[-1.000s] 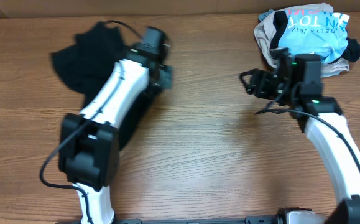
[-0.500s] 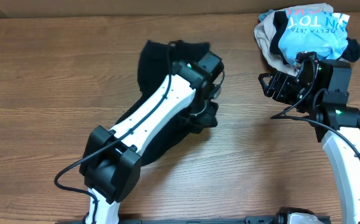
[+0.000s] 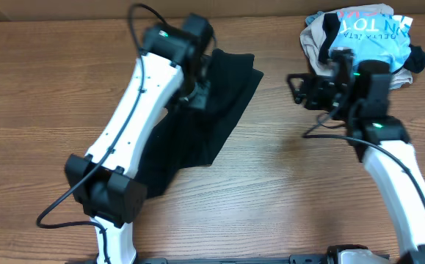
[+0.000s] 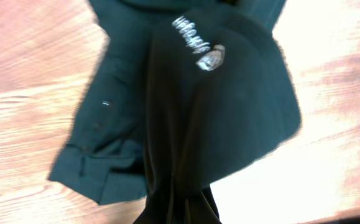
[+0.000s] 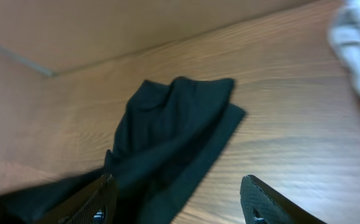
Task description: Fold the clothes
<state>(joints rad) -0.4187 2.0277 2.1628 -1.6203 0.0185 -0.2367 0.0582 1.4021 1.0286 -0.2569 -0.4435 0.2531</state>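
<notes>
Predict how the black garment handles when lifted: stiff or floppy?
Probably floppy: the black garment bunches into soft folds. Likely light for its size, since it lies thin and creased on the table.

A light blue shirt (image 3: 366,45) lies heaped with a beige garment (image 3: 315,42).
</notes>
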